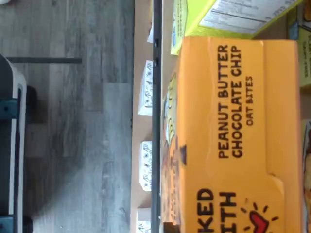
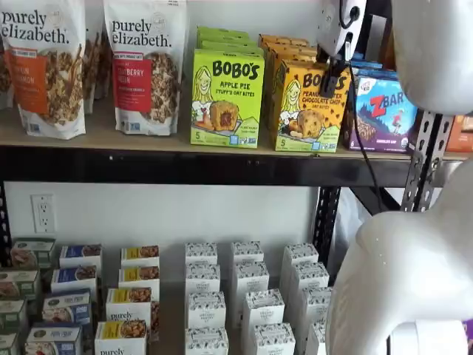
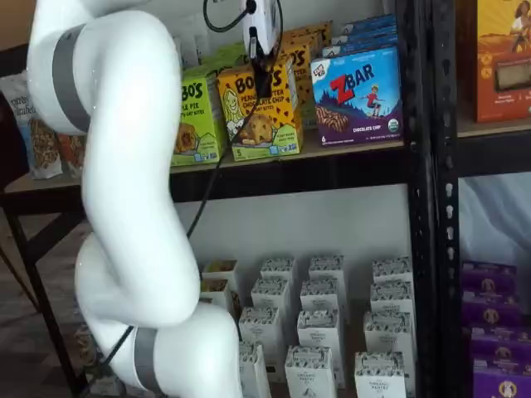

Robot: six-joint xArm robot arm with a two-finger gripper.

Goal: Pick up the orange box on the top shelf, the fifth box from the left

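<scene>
The hand [image 2: 334,70], a white body with black fingers hanging from the arm's wrist, sits at the upper edge of the yellow-orange cardboard carton of peanut butter chocolate chip oat bites [image 2: 309,107]. In both shelf views a black finger runs down over the carton's printed front near its top. The fingers have closed, and by their position I judge them clamped on the carton's top edge, front against back, though the rear finger is hidden. The grip is taken from above and in front because that is the only free side: the lime-green apple pie carton [image 2: 226,96] stands just beside it on one flank and the blue bar box [image 2: 386,111] on the other, leaving little room for fingers between.

The orange carton stands upright at the front of the light tan wooden top shelf [image 2: 111,137], more of its kind lined up behind it. In the wrist view its orange top panel [image 1: 238,136] fills much of the picture, which fits a hand poised directly over it.

The carton's base seems to rest on the board, so the lift appears not yet begun. Pulling straight up and outward should clear the neighbours; a tilt might nudge the green carton. Small white boxes [image 2: 205,307] crowd the lower level.
</scene>
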